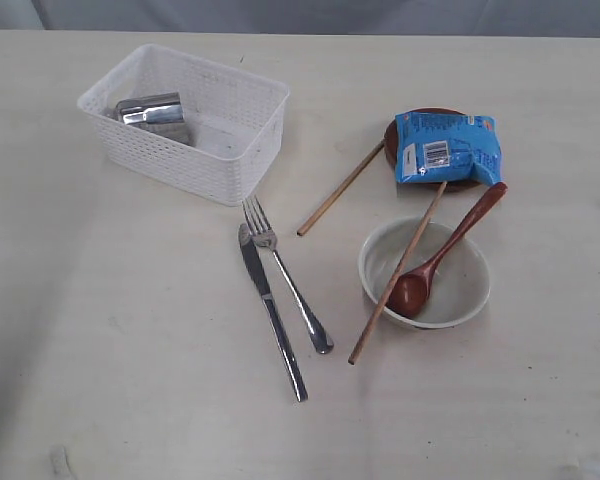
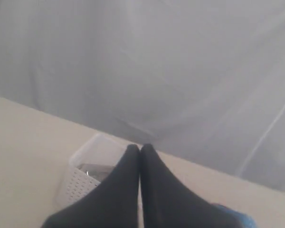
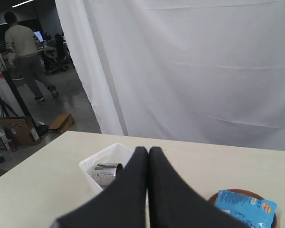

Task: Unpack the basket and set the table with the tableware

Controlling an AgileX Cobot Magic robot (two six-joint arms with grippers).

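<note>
Steel cup (image 1: 155, 112) is the only tableware in basket (image 1: 180, 170), lying on its side vs a wall; basket sits far left on surface (image 1: 110, 330). Knife (image 1: 270, 310), fork (image 1: 285, 275), bowl (image 1: 470, 300) w/ spoon (image 1: 450, 250), chopsticks (image 1: 340, 188) and plate (image 1: 390, 140) are already out. Left & right jaws are both fully closed, tips touching, nothing held. Risks, imo: the cup is smooth + round, so it may roll or slip when pinched. The light basket may drag along w/ it.
</note>
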